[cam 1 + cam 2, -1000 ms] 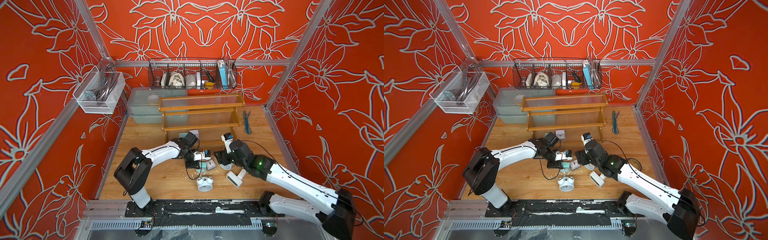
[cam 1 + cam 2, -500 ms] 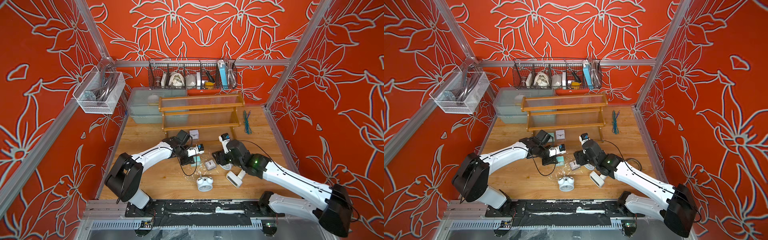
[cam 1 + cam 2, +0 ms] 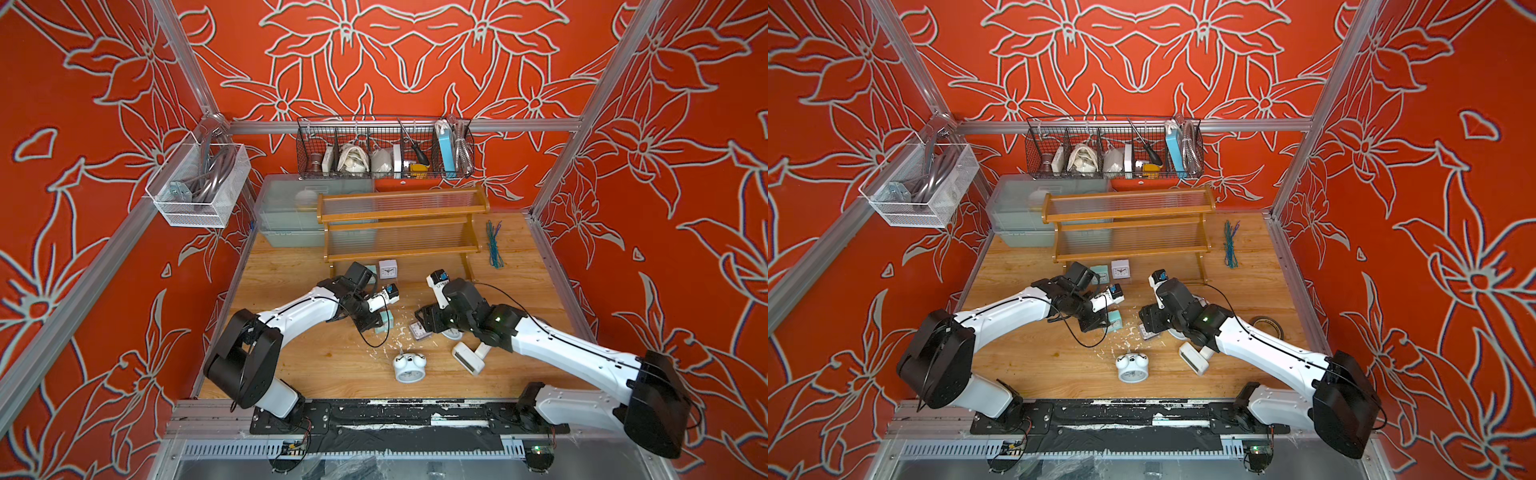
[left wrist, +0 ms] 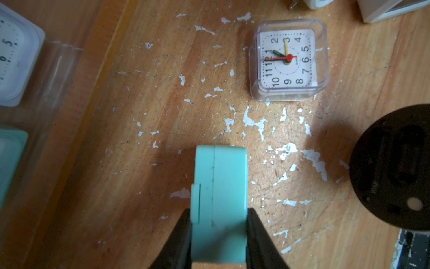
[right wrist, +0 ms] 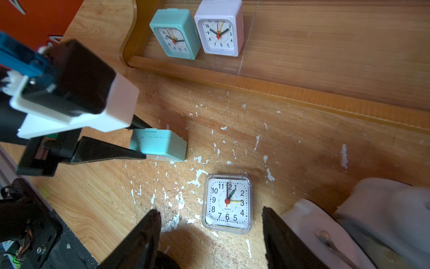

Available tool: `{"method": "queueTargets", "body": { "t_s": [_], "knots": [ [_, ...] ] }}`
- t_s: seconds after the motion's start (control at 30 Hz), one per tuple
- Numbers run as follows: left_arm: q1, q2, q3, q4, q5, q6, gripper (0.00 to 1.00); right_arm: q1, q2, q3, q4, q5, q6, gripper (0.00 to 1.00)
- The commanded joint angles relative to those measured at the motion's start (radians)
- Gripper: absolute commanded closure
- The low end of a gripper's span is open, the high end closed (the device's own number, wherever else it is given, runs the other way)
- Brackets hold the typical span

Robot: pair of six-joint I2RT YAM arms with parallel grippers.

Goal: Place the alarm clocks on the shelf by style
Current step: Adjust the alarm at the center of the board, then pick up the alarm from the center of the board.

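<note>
Left pincer (image 4: 218, 223): jaws clamped on the sides of a teal clock (image 4: 218, 181) near the middle of the table (image 3: 291, 361); lifted or resting, cannot tell. Right pincer (image 5: 210, 212): jaws wide apart, either side of a clear-cased square clock (image 5: 226, 202) lying face up, holding nothing. Gripped clock is at its 9 o'clock. Shelf (image 3: 401, 216) at table's 12 o'clock. Lowest tier, 9 o'clock end: second teal clock (image 5: 174, 35) and white clock (image 5: 218, 28), upright, side by side. Round bell clock (image 3: 409, 368) at 6 o'clock.
</note>
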Motion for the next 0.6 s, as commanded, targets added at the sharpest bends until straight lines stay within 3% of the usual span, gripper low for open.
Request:
{"method": "queueTargets", "body": {
  "t_s": [0.0, 0.3, 0.57],
  "knots": [
    [0.006, -0.025, -0.010, 0.010, -0.001, -0.028, 0.61, 0.027, 0.026, 0.045, 0.012, -0.012, 0.013, 0.27],
    [0.026, -0.072, -0.011, -0.012, 0.015, -0.027, 0.49, 0.108, 0.109, 0.112, -0.021, 0.059, 0.012, 0.23],
    [0.157, -0.176, 0.001, -0.054, 0.113, -0.043, 0.47, 0.153, 0.200, 0.178, -0.026, 0.072, 0.031, 0.21]
  ]
}}
